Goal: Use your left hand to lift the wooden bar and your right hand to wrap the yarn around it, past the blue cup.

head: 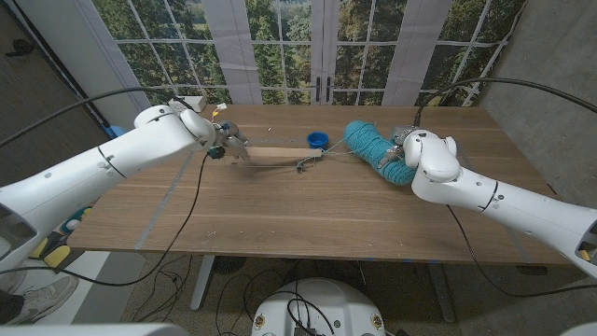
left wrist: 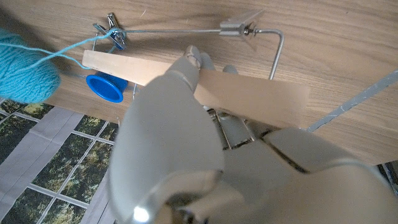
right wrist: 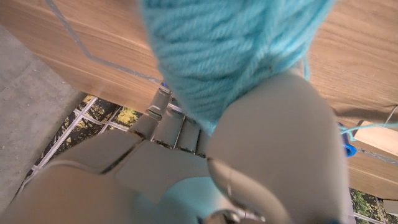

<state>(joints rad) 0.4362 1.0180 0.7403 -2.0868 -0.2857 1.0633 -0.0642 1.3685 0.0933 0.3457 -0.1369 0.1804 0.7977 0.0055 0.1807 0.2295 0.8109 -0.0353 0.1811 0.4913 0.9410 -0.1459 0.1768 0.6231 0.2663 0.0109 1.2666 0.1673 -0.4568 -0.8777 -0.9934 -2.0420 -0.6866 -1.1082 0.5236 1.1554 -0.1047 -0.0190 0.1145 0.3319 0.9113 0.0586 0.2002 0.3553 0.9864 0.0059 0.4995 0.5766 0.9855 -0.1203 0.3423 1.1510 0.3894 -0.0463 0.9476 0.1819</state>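
Note:
The wooden bar (head: 280, 157) is over the table's middle, and my left hand (head: 218, 140) grips its left end, fingers over the bar (left wrist: 255, 90) in the left wrist view. The bar's left end is off the table. The blue cup (head: 318, 140) stands just behind the bar's right end, and shows again as the cup (left wrist: 104, 87). My right hand (head: 415, 154) holds the teal yarn skein (head: 371, 143), with the yarn (right wrist: 230, 50) pressed against its fingers (right wrist: 168, 127). A thin strand (left wrist: 65, 48) runs from the skein to near the bar's end.
A metal wire frame with a clip (left wrist: 186, 30) is attached to the bar, its clip (head: 304, 166) by the bar's right end. Black cables trail over the table edges. A white box (head: 193, 102) sits at the back left corner.

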